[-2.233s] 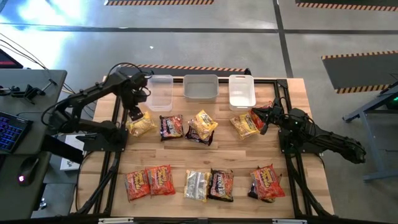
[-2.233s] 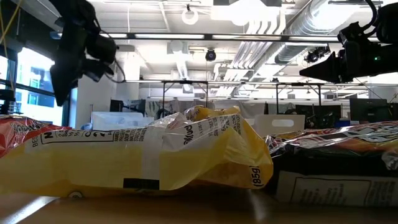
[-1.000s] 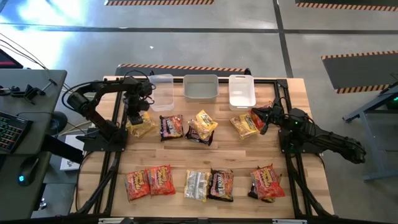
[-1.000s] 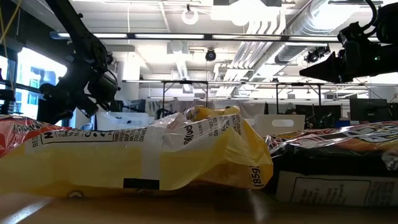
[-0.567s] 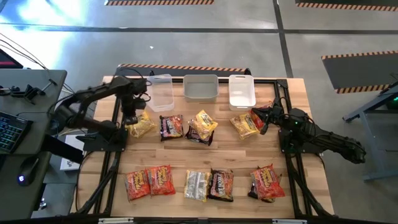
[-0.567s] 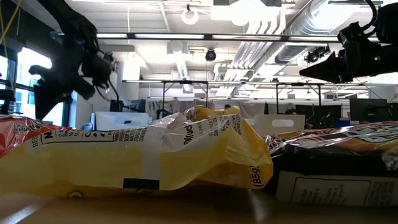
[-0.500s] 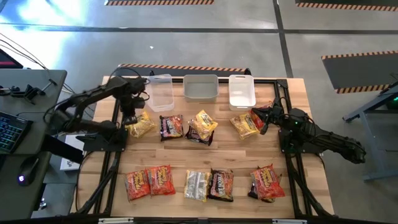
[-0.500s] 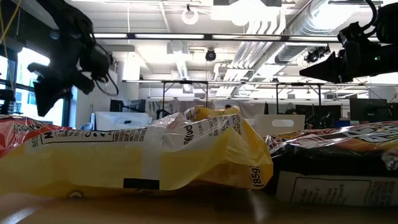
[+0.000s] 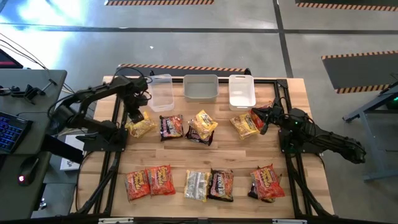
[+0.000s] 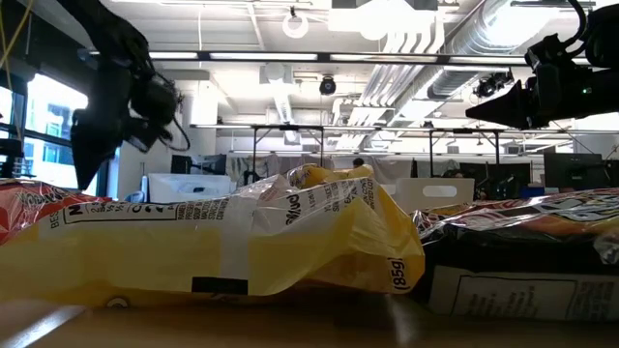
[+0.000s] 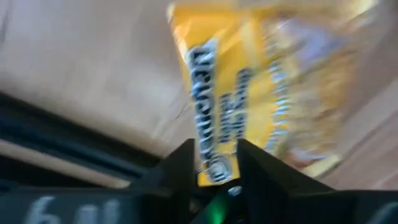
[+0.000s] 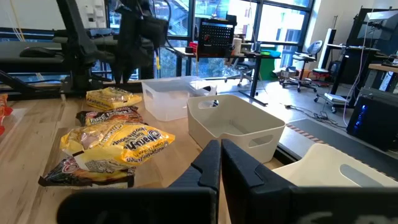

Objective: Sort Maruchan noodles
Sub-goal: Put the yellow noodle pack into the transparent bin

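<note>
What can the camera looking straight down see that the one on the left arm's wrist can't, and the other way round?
Only the overhead view shows the whole wooden table, three rectangular plastic tubs along its far edge, all the crinkly noodle packets and the right end effector.

Only the left wrist view shows, up close, the lettering on one packet's wrapper between that arm's dark fingers.

Both show that yellow crinkly plastic noodle packet beneath the left end effector.
</note>
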Robot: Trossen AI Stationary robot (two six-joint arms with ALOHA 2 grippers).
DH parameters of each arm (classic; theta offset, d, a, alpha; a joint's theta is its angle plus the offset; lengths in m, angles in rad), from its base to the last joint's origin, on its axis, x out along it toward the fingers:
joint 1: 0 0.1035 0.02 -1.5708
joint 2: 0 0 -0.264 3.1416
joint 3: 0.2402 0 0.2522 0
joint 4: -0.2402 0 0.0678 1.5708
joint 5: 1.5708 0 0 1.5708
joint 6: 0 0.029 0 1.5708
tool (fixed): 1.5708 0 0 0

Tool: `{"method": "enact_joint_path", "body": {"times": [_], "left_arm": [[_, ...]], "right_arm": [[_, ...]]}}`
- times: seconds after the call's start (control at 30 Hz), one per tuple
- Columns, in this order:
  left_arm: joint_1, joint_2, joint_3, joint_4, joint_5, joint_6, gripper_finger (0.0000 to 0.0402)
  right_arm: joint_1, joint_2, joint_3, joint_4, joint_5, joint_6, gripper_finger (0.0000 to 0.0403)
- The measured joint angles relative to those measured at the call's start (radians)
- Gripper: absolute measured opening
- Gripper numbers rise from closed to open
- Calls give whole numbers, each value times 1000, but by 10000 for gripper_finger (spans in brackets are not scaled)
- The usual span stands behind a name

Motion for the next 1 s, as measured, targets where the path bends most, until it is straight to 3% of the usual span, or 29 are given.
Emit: {"method": "enact_joint_path", "body": {"times": [0.1, 0.2, 0.43, 0.73, 1.0], "left_arm": [[2, 76, -1, -1, -72, -1, 171], [10, 121, -1, 0, -44, 4, 199], [24, 164, -1, 6, 8, 35, 203], [40, 170, -1, 33, 35, 61, 152], [40, 169, -1, 27, 89, 108, 34]], "right_arm": [[0, 0, 0, 0, 0, 0, 0], [0, 0, 0, 0, 0, 0, 0], [0, 0, 0, 0, 0, 0, 0], [0, 0, 0, 0, 0, 0, 0], [0, 0, 0, 0, 0, 0, 0]]}}
